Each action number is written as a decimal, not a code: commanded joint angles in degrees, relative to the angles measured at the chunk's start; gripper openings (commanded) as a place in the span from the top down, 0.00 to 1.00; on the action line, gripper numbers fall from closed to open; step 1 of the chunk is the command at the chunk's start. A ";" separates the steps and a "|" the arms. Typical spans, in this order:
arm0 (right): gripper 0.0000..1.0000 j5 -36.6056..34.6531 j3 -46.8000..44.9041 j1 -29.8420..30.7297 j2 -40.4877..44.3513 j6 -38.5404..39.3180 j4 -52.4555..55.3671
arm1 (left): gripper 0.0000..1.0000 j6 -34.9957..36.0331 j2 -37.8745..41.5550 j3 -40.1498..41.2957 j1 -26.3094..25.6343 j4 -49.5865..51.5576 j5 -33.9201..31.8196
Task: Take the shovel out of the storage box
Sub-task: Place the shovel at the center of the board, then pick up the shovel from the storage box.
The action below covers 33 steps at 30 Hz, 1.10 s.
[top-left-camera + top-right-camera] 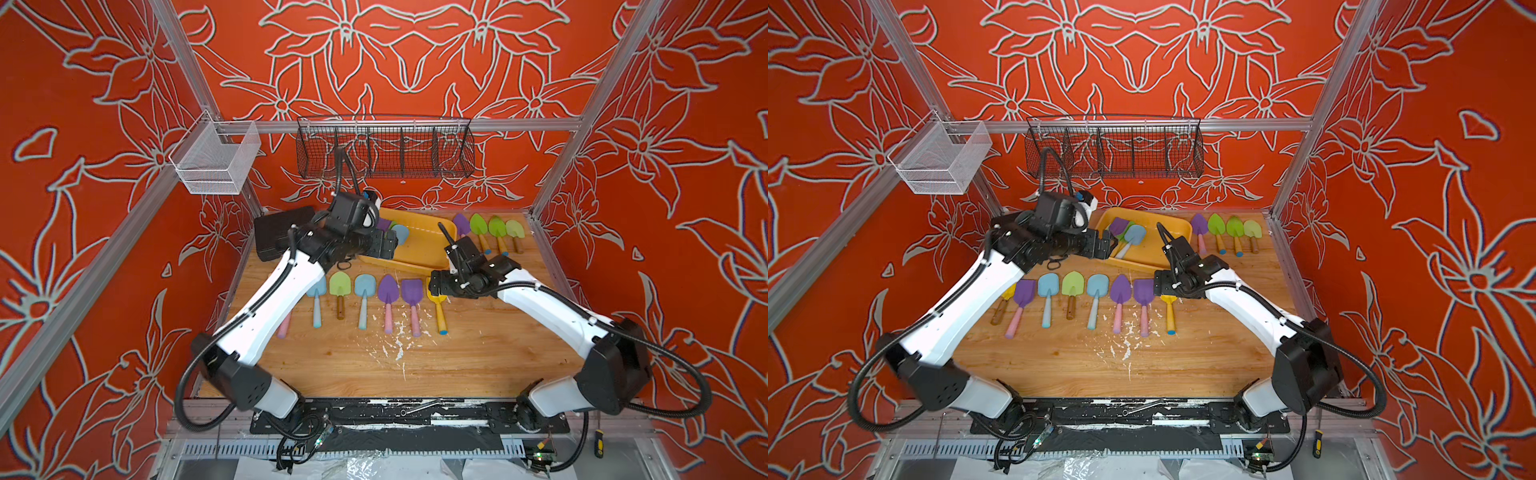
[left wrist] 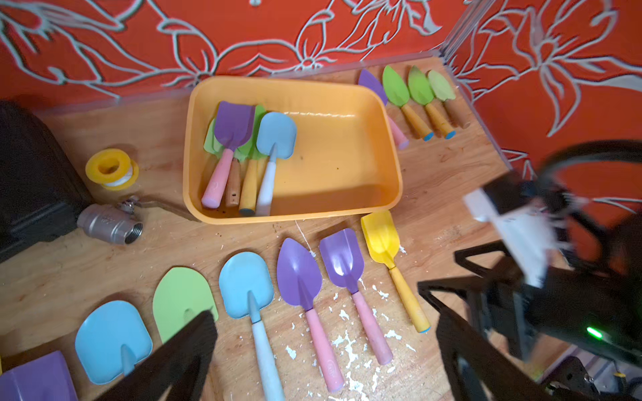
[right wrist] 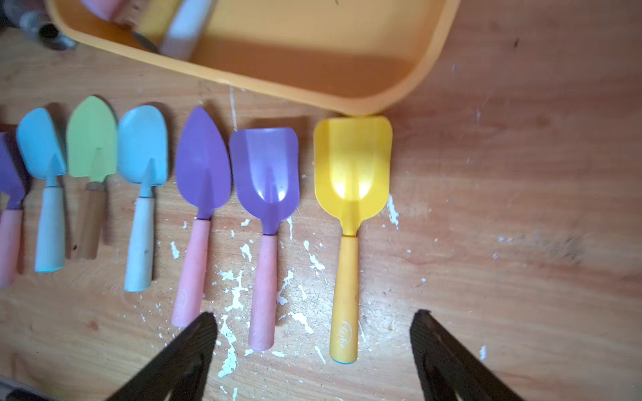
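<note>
With right fingers (image 3: 198, 340) and left fingers (image 2: 194, 333) both spread wide and empty, risks dragging overlapping neighbours (image 2: 232, 121) along when lifting one shovel (image 2: 277, 135) from the storage box (image 2: 312, 217).

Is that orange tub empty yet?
Not empty: the storage box holds several shovels, a purple shovel and blue shovel on top.

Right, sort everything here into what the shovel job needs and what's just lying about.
Job: storage box; boxed shovels; shovels laid out on the table.
Lying about: black case; yellow tape roll; metal valve; black wire basket; white mesh basket.
</note>
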State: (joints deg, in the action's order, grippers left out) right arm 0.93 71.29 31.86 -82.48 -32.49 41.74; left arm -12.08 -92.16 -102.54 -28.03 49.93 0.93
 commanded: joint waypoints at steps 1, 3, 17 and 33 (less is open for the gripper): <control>0.06 -1.56 4.72 -0.38 1.01 3.99 4.63 | 0.01 -0.58 -8.95 -8.56 1.14 12.67 -2.77; 0.04 -0.90 7.51 -0.53 0.70 5.34 5.82 | 0.04 -0.90 -15.22 -13.67 2.65 15.11 -2.83; 0.02 5.53 10.50 -0.88 -0.14 4.54 6.74 | 0.29 2.38 -46.28 -40.58 7.69 16.78 -6.20; 0.02 7.53 6.23 -0.83 3.02 1.11 8.03 | 0.35 4.70 -55.40 -43.43 10.56 10.24 -9.45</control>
State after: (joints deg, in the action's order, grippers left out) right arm 8.19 78.22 31.22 -81.56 -30.20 47.86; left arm -8.29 -144.57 -145.29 -18.92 59.72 -7.90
